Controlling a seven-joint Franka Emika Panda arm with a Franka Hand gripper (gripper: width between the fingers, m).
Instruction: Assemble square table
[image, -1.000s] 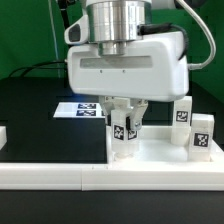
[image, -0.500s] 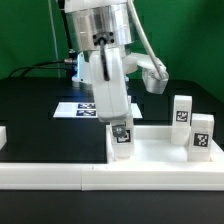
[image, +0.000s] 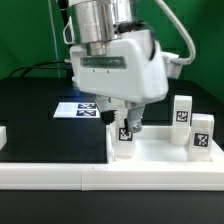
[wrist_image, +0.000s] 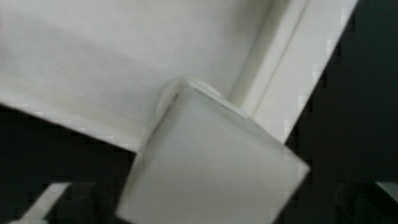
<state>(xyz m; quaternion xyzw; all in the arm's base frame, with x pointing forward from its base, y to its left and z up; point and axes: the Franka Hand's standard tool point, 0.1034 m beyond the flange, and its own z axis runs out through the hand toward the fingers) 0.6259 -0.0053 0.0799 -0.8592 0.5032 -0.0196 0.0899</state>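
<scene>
Black tabletop (image: 40, 120), white tagged leg (image: 126, 140) upright on slab (image: 160, 150), claw (image: 122, 122) open.

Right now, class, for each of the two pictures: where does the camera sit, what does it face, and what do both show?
Exterior view: off the arm, level with the table's edge, facing the tabletop slab, legs and marker board; shows the wrist and pincer.
Wrist view: on the wrist, looking down at a white leg; fingers visible at the bottom corners.
Shared: seemingly the leg under the pincer.
</scene>
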